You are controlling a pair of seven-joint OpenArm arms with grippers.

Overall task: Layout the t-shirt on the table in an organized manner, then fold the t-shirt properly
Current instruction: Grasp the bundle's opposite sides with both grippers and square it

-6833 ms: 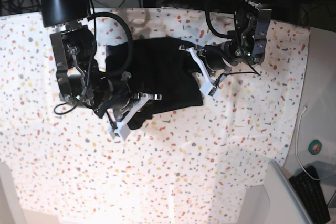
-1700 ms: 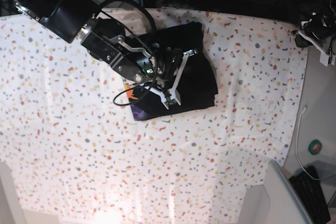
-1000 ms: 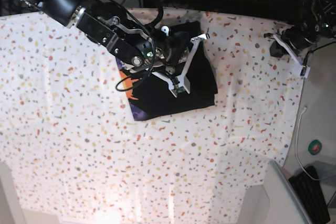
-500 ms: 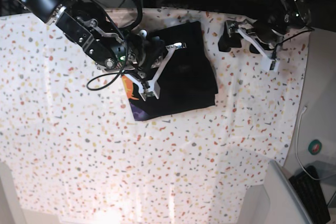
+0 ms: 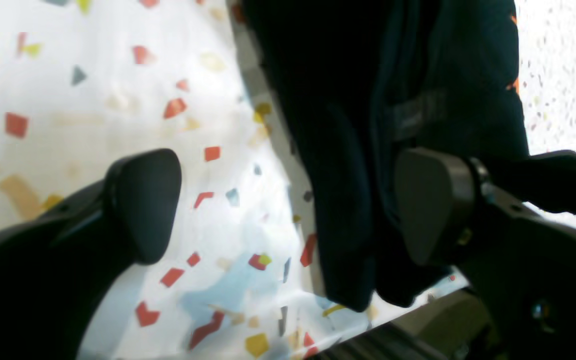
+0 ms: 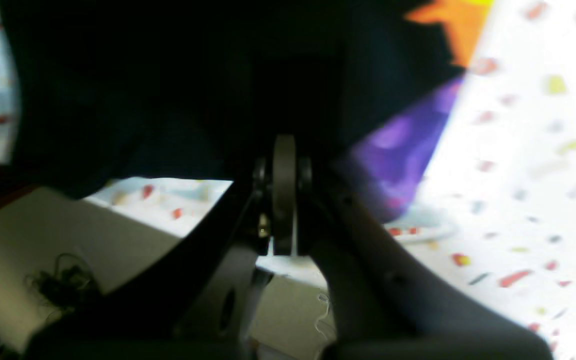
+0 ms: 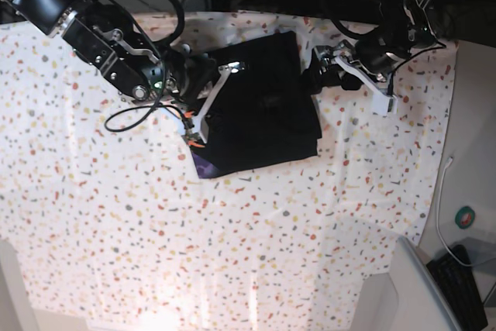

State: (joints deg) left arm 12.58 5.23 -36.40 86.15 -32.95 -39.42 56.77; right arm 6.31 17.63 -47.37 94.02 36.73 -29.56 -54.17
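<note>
I see my left gripper spread wide beside the folded black t-shirt; my right gripper is shut.

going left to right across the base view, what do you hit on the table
bare speckled table → right gripper at the t-shirt's left edge → black t-shirt → left gripper at its right edge → bare table again

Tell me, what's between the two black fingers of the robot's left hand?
In the left wrist view, speckled table and the edge of the t-shirt lie between the open left gripper's fingers; the far finger sits against the dark cloth.
</note>
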